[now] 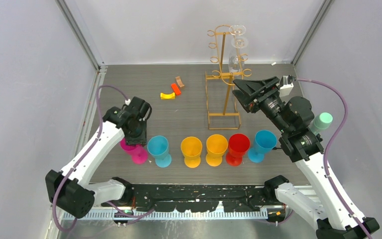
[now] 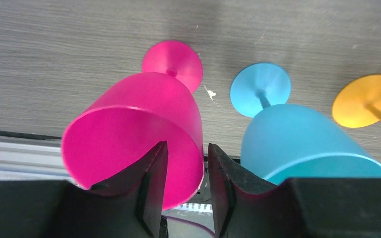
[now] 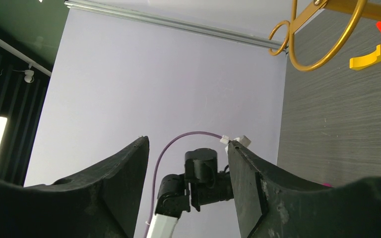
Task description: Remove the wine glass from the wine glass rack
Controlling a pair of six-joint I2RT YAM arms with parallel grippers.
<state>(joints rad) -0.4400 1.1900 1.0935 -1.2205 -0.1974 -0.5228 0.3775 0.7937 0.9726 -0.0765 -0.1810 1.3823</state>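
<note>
Though hard to count through glare, spotted clear wine glass (image 1: pixel 234 62) hanging on right-side hooks of gold wine glass rack (image 1: pixel 219 76), at far middle of grey table (image 1: pixel 189 114). Possibly more than one: two clear discs above the bowl.

Found right gripper (image 1: pixel 238 94) just beside rack's right side, near the hanging bowl. Jaws wide apart, nothing between; rack wire at upper right of wrist view.

Found left gripper (image 2: pixel 187 146) low over pink goblet (image 2: pixel 139 129) at left end of near row. Fingers (image 2: pixel 151 188) straddling cup wall, one inside rim, one outside, narrow gap. Not clamped.

Logged rest of row, left to right: blue goblet (image 1: pixel 160 149), yellow goblet (image 1: pixel 191 149), second yellow goblet (image 1: pixel 216 148), red goblet (image 1: pixel 238 147), second blue goblet (image 1: pixel 262 144).

Also noted mint cup (image 1: pixel 322 122) right of right arm. Left of rack: yellow block (image 1: pixel 167 95), red-orange block (image 1: pixel 176 89), tan block (image 1: pixel 180 81).
</note>
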